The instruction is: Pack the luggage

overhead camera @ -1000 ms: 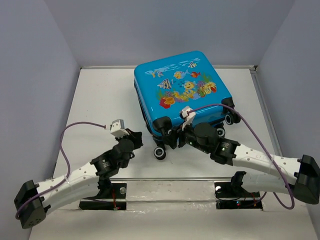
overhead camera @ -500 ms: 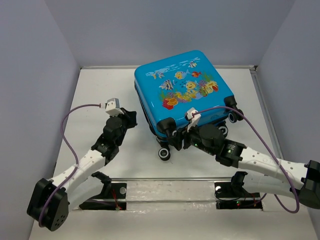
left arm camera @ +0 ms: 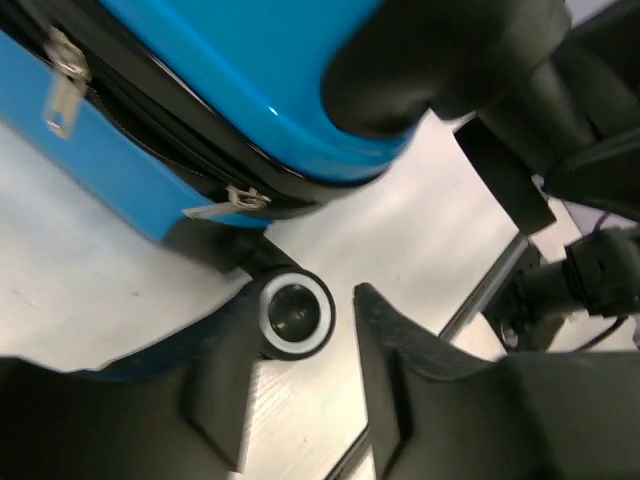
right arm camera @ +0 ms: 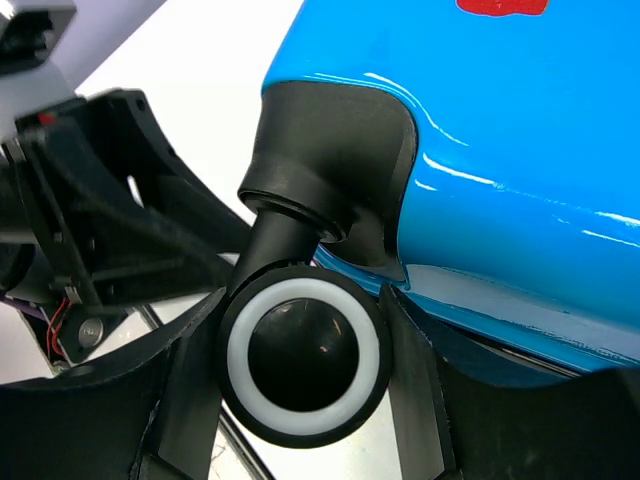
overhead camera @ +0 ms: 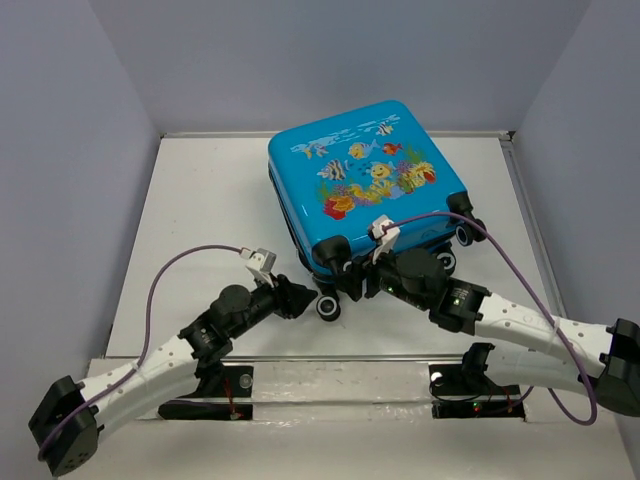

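1. Half a second ago the left hand (overhead camera: 305,300) was at the left side of the suitcase (overhead camera: 365,180). It has since swung to the suitcase's near-left corner. Its fingers, together before, now stand apart with the lower wheel (overhead camera: 328,307) just beyond their tips.
2. The right hand (overhead camera: 358,282) has not moved. At that same corner it is clamped on the upper wheel (right arm camera: 303,358), one finger against each side.
3. The suitcase has stayed put, lying flat with its shells together. It is bright blue with cartoon fish and coral on top, a black zip band, silver zip pulls (left arm camera: 62,85) and black wheels ringed in white.
4. Under the suitcase is a white surface (overhead camera: 200,200). Plain grey walls (overhead camera: 330,60) rise behind and beside the suitcase.
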`<state>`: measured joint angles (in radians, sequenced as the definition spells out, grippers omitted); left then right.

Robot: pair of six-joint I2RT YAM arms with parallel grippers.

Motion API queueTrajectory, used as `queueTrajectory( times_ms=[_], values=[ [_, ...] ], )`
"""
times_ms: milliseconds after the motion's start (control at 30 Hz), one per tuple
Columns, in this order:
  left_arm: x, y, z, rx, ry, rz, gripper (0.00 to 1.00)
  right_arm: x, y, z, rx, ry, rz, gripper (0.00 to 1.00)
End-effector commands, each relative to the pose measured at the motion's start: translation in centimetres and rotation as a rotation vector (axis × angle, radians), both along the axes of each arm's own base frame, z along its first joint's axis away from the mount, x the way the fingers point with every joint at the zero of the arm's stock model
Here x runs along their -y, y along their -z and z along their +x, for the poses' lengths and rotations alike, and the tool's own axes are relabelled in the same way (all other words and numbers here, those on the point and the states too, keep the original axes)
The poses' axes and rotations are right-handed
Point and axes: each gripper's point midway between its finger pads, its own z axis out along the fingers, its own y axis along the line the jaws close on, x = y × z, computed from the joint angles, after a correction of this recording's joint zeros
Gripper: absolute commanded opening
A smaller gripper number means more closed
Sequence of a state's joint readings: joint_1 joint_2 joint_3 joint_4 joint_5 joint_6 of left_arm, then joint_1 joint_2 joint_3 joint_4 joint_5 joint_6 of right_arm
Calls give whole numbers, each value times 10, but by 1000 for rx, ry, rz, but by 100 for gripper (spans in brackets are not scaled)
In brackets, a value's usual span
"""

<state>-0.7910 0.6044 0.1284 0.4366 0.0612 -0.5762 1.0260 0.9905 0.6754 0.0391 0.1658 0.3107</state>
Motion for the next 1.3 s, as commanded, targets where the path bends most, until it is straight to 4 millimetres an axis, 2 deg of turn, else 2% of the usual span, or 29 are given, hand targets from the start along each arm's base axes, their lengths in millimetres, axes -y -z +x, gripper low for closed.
queueTrajectory(
  times_ms=[0, 33, 133, 167, 200, 300, 467, 533, 567, 700, 733, 867, 1067, 1267],
  values=[
    [13, -11, 4, 41, -14, 31, 56, 8, -7, 20, 10, 111, 8, 7],
    [15, -19, 10, 67, -27, 38, 58, 7, -7, 21, 8, 111, 8, 7],
    [18, -15, 23, 69, -61, 106, 59, 5, -7, 19, 5, 100, 10, 7],
    [17, -20, 30, 80, -89, 112, 59, 4, -7, 19, 5, 96, 9, 7],
    [18, -14, 30, 71, -87, 129, 59, 4, -7, 19, 5, 93, 11, 7],
    [10, -13, 47, 65, -184, 172, 58, 3, -8, 17, 4, 83, 15, 7],
    [1, -12, 58, 80, -257, 219, 55, 4, -5, 16, -1, 83, 15, 7],
    [0, -15, 62, 95, -271, 227, 46, 4, -5, 15, -2, 79, 21, 7],
    [0, -14, 64, 105, -272, 242, 35, 3, -4, 14, -4, 75, 20, 7],
    [-1, -20, 70, 136, -294, 261, 15, 3, -2, 13, -8, 67, 27, 7],
    [-5, -20, 72, 137, -314, 269, 6, 3, -1, 12, -10, 66, 28, 7],
    [-19, -23, 74, 133, -382, 278, 6, 8, 4, 11, -15, 78, 26, 7],
    [-61, -3, 83, 59, -560, 435, 6, 18, 14, 3, -30, 73, -4, 7],
    [-79, 5, 121, 1, -644, 439, 6, 26, 29, -10, -71, 35, -47, 7]
  ],
)
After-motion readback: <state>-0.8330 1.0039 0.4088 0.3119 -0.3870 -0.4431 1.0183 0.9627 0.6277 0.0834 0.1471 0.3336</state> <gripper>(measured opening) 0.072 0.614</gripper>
